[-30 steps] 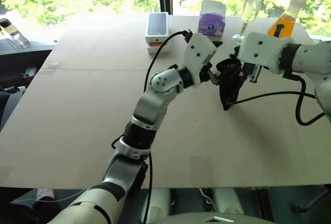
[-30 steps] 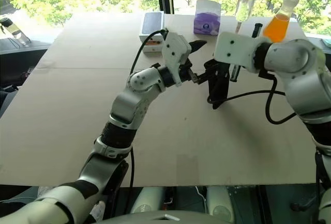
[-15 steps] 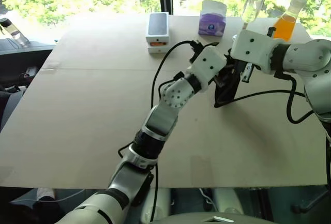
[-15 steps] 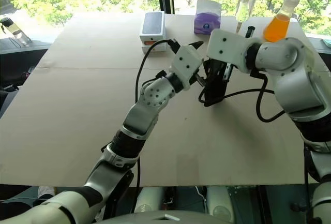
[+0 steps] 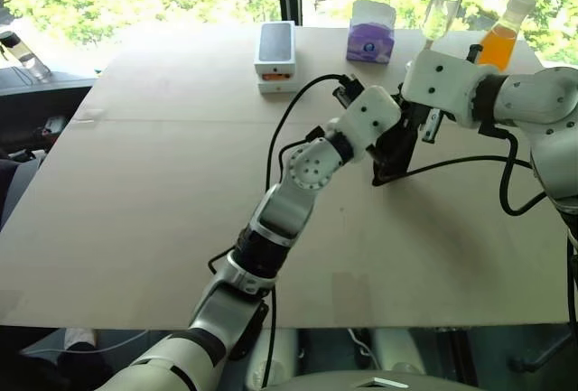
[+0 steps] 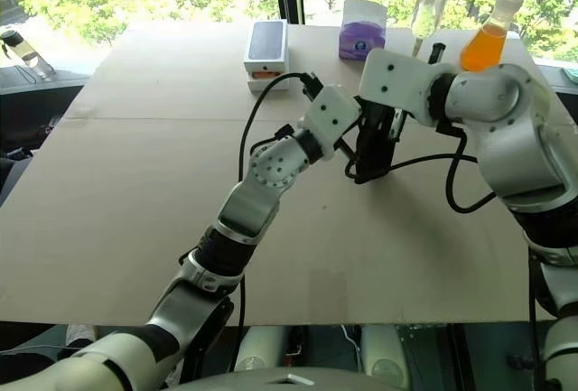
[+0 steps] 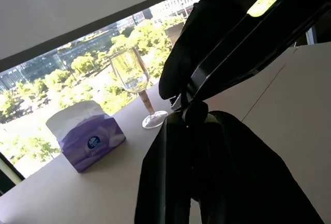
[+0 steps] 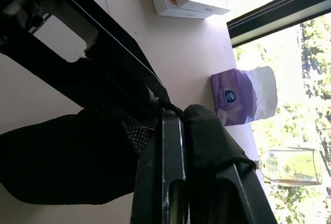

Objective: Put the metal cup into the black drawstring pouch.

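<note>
One black drawstring pouch [image 5: 398,152] is hanging above the table [image 5: 163,174], with two grippers, left gripper [image 5: 390,134] and right gripper [image 5: 414,129], both clamping its top edge, one wine glass [image 5: 437,17] standing behind.

Desk [image 5: 135,210]: box [image 5: 275,55] at rear, tissue pack [image 5: 370,32] to its right, then wine glass [image 5: 437,17], bottle [image 5: 501,34]; black drawstring pouch [image 5: 397,152] nearer, before the glass.

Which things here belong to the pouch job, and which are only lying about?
Job: black drawstring pouch.
Lying about: white box, tissue pack, wine glass, orange bottle.
</note>
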